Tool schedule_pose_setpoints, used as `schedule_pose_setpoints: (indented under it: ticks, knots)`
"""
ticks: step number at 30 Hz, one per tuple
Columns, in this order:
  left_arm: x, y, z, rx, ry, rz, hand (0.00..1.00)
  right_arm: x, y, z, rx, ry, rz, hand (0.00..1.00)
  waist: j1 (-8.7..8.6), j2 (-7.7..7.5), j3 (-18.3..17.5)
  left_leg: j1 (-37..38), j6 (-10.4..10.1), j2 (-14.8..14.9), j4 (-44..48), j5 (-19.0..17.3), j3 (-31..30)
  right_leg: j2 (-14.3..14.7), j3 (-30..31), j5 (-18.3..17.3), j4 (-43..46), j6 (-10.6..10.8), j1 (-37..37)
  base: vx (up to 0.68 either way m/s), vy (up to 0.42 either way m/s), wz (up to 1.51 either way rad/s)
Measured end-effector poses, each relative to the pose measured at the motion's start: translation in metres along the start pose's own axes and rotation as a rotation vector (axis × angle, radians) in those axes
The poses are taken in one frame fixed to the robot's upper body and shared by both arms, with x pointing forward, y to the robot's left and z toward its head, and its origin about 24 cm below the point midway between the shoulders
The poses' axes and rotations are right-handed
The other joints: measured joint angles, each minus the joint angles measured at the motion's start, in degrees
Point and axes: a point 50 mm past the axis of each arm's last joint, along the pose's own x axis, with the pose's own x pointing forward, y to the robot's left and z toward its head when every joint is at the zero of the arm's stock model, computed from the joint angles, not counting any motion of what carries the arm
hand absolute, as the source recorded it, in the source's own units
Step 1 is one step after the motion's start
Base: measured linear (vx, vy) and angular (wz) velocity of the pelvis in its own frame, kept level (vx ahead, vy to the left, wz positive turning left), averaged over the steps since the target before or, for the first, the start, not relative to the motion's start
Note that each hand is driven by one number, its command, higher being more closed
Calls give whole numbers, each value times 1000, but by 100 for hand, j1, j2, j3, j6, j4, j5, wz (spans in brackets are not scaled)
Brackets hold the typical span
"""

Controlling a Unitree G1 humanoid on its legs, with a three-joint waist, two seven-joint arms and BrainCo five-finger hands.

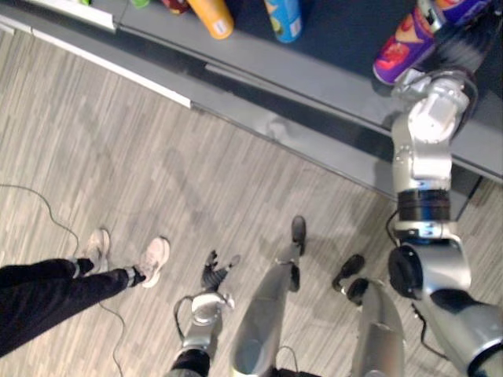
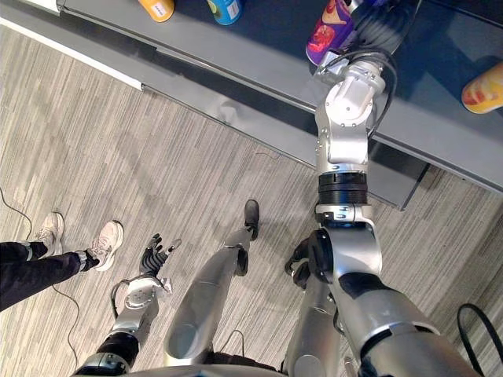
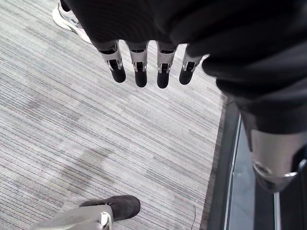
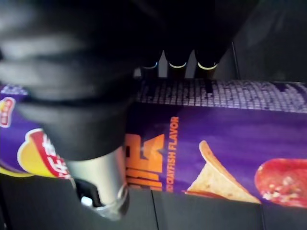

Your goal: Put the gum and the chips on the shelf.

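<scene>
Across the lower part of the scene, a grey striped carpet floor (image 1: 157,173) is running from edge to edge. Above it, a long dark grey shelf (image 1: 299,78) with a paler front lip is crossing the head views on a slant. A person in dark trousers (image 1: 47,294) and pale sneakers (image 1: 153,259) is standing on the floor at the robot's left, well apart from the shelf.

On the shelf, the purple glossy chips package (image 4: 230,139) (printed with a triangular chip) is lying lengthwise over the dark surface, near the shelf's right part. Whether it is bearing on the surface cannot be told. The right hand (image 4: 76,96) is grasping it: the fingers (image 4: 175,62) are wrapping over its far edge while the thumb is crossing its near face.

Further left along the shelf, an orange cylindrical canister (image 1: 211,16) and a blue cylindrical canister (image 1: 284,17) are standing near each other, well apart from the chips package.

The left hand (image 1: 212,271) is hanging low over the floor, its fingers (image 3: 139,67) straight, released and holding nothing.
</scene>
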Motion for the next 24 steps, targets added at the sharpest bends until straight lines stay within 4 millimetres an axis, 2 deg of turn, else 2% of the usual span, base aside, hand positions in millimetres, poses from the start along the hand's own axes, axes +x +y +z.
schedule_pose_setpoints:
  ticks: [4, 12, 16, 24]
  knots:
    - [1, -1, 6, -37, -19, 3, 0, 5, 4, 5, 4, -9, 2, 100, 23, 18, -1, -132, -35, -1, 0, 92, 24, -30, -1, -8, 90, -11, -182, 7, -43, 5]
    - [1, -3, 8, -38, -29, -6, 0, 5, 7, 0, -11, 23, 11, 100, 18, 35, -5, -313, -40, 24, 94, 88, 19, -40, 5, -58, 222, -54, -364, 1, -48, 1]
    - [0, -8, 13, -55, -53, -15, 0, -1, 13, -10, -39, 57, 40, 100, 9, 37, -5, -352, -45, 62, 200, 40, 55, -34, 10, -70, 239, -73, -375, -8, -31, -4]
    - [-1, -15, 14, -77, -54, -26, 0, -11, 27, -13, -69, 46, 117, 100, 11, 39, -7, -513, 0, 204, 402, -54, 325, -28, 36, -72, 310, -75, -510, -15, -29, -3]
